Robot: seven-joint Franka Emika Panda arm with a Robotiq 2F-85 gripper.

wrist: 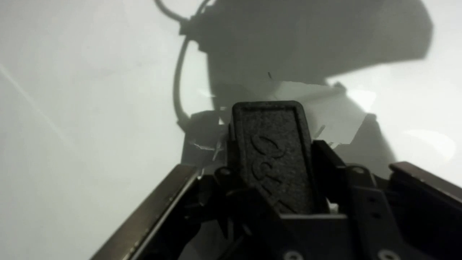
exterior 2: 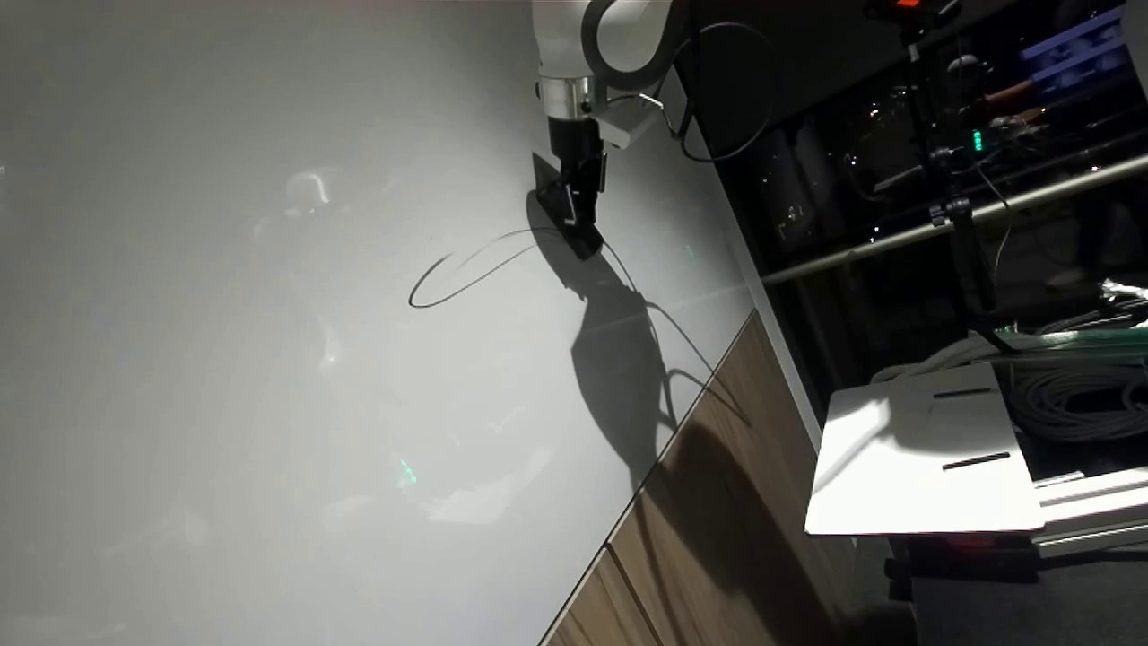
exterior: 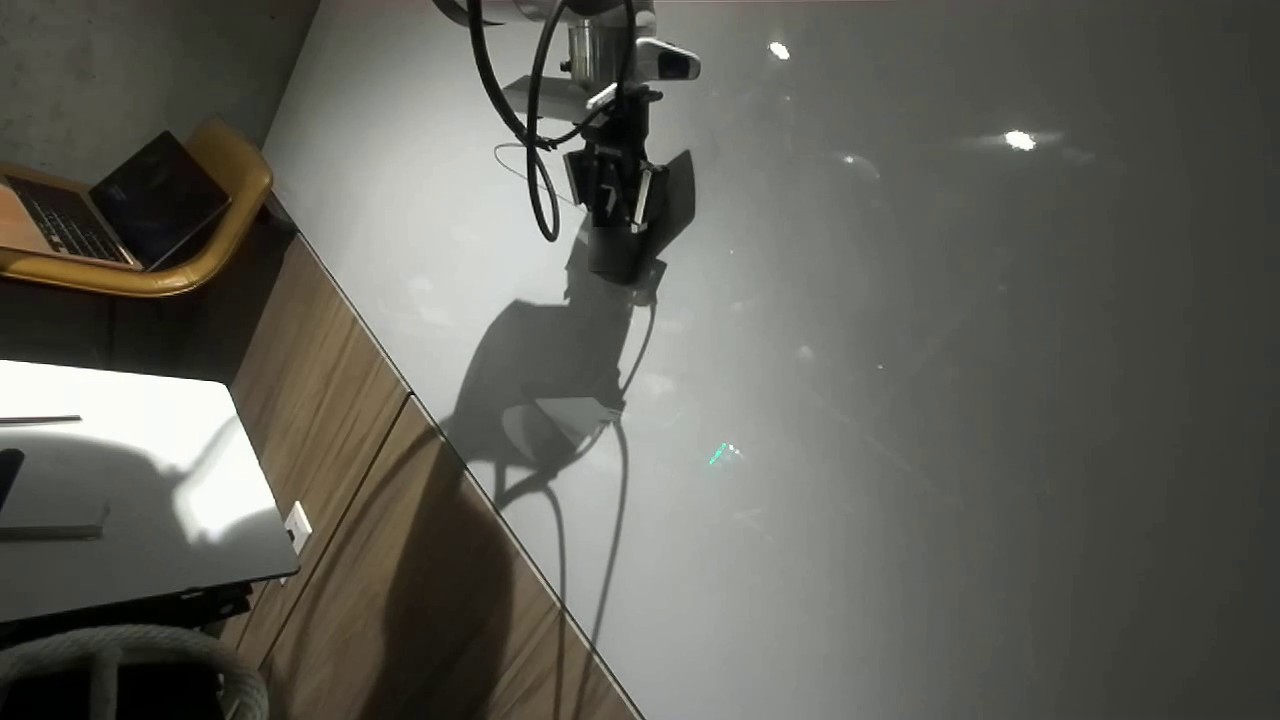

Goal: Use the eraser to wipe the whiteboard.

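The whiteboard [exterior: 930,420] is a large pale-grey glossy panel with glints, filling much of both exterior views [exterior 2: 269,377] and the wrist view background [wrist: 72,151]. A thin dark looped line [exterior 2: 447,294] is drawn on it beside the gripper; part of it shows in an exterior view [exterior: 503,160]. My gripper [wrist: 277,159] is shut on the black oblong eraser [wrist: 270,126], with one finger on each long side. The eraser sticks out past the fingertips in both exterior views [exterior: 613,255] [exterior 2: 587,242]. I cannot tell whether it touches the board.
Wood panels [exterior: 400,570] border the board's lower edge. A small white tabletop [exterior: 130,450] and an open laptop [exterior: 160,200] on a tan chair [exterior: 245,175] stand beyond it. Black cables [exterior: 533,130] hang from the arm. The arm's shadow [exterior 2: 619,359] falls on the board.
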